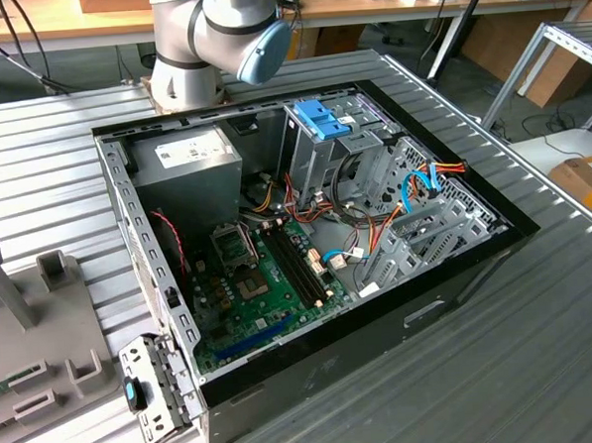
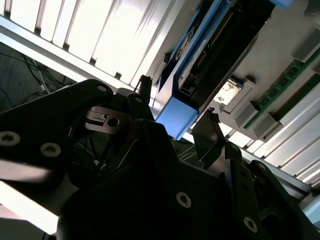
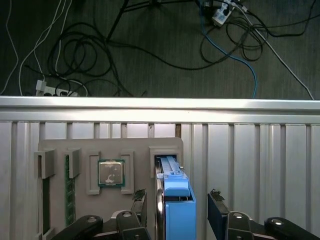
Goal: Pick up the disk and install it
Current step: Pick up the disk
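The disk point(image 3: 176, 200) stands on edge in a slot of a grey parts holder point(image 3: 110, 147), its light-blue carrier rail facing the camera. In the second wrist view the disk point(image 2: 207, 55) shows its dark body and the blue rail end. My gripper point(image 3: 178, 209) is open and straddles the disk, with one fingertip point(image 3: 141, 201) on one side and the other on the opposite side, small gaps showing between each and the disk. The gripper point(image 2: 177, 110) sits the same way in the second wrist view.
The holder also carries a processor chip point(image 3: 111, 173) and a green memory stick point(image 3: 69, 192). In the exterior view an open computer case point(image 1: 306, 231) holds a silver cage with a blue latch point(image 1: 321, 121) and a grey power-supply box point(image 1: 188, 158). The arm's base point(image 1: 217, 37) stands behind it.
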Robot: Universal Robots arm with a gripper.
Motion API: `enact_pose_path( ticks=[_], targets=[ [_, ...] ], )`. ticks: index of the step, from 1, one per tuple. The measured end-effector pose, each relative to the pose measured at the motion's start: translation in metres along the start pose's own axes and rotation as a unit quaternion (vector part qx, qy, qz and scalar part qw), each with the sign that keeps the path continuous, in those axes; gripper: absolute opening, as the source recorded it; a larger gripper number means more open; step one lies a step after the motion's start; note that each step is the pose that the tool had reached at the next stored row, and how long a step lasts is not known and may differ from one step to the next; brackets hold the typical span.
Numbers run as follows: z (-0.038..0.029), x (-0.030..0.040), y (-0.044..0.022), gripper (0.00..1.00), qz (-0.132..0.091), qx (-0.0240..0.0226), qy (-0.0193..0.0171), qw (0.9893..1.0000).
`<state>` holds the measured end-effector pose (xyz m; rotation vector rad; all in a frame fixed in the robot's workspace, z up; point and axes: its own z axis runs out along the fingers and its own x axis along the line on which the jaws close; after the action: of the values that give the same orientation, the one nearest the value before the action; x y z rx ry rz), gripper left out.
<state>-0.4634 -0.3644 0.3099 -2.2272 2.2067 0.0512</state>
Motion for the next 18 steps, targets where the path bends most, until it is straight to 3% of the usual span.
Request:
enact_pose_path(
  ticks=[18],
  targets=[
    [-0.0022, -0.0001, -0.0019, 0.60, 0.000, 0.0000, 0.0000, 1.0000]
  ],
)
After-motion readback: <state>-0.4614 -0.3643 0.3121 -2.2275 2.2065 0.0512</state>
